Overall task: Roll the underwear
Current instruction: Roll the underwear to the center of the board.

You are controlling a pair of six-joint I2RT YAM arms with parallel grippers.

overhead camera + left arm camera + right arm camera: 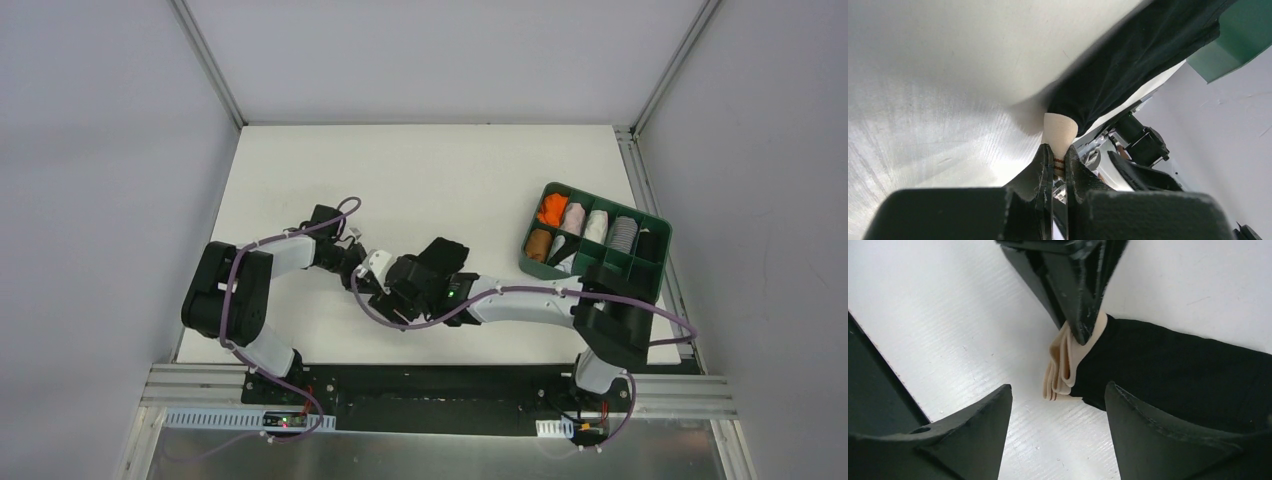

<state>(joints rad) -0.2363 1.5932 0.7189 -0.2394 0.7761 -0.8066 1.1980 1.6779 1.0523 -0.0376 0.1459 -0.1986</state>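
Note:
The black underwear (443, 255) lies folded into a narrow strip mid-table, its beige waistband (1062, 365) bunched in folds at one end. My left gripper (1059, 156) is shut on that waistband end (1060, 131); the black fabric (1138, 65) stretches away from it. In the top view the left gripper (372, 268) meets the garment from the left. My right gripper (1058, 405) is open, its fingers straddling the waistband end just above the table, the right finger (1168, 435) over the black fabric (1178, 370). The left gripper's fingers (1073, 285) show at the top of the right wrist view.
A green compartment tray (645, 290) stands at the right, holding orange, white, grey, brown and black rolled garments. Its corner (1233, 55) shows in the left wrist view. The two arms nearly touch at mid-table.

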